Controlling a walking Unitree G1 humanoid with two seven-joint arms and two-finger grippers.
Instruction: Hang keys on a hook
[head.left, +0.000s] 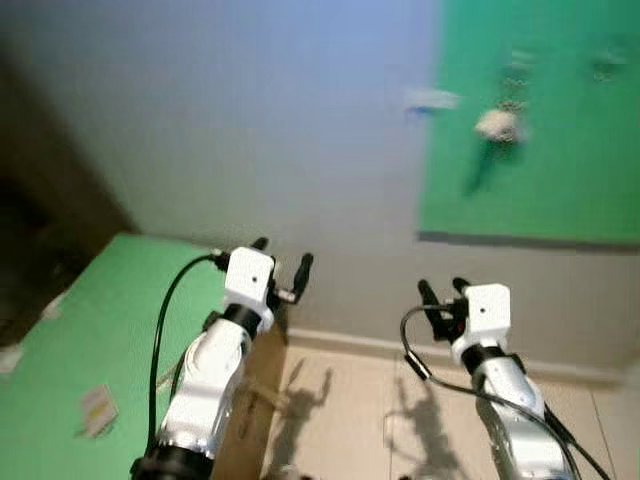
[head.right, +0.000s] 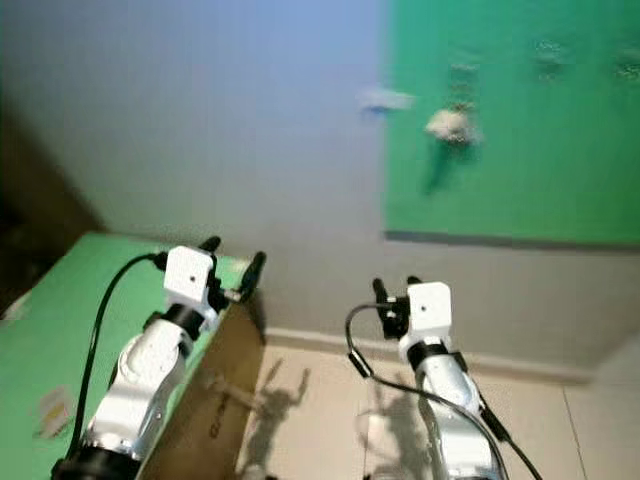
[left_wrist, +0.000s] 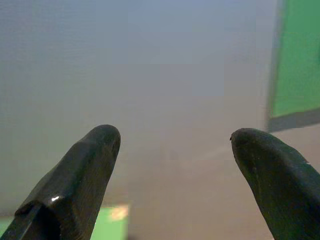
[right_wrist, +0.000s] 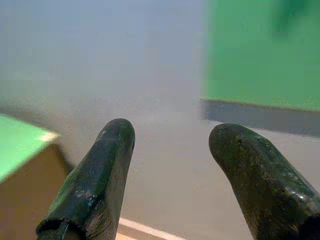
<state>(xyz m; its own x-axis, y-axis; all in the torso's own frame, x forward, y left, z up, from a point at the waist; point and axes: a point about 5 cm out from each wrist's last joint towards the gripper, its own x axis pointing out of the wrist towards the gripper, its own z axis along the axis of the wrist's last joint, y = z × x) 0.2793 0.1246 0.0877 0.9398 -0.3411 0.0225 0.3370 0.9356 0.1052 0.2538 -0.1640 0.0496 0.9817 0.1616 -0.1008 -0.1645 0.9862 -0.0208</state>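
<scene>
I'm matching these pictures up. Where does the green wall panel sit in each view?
Left eye view: green wall panel upper right.
Right eye view: upper right, reaching nearer the middle.
Left wrist view: a strip at the right edge.
Right wrist view: upper right.
Shared landmark: the panel's dark bottom edge.

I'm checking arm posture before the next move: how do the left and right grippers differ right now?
The left gripper is raised higher, above the green table; the right gripper sits lower, over the floor. The left's fingers look spread wider than the right's. Both are open, empty and point at the wall.
</scene>
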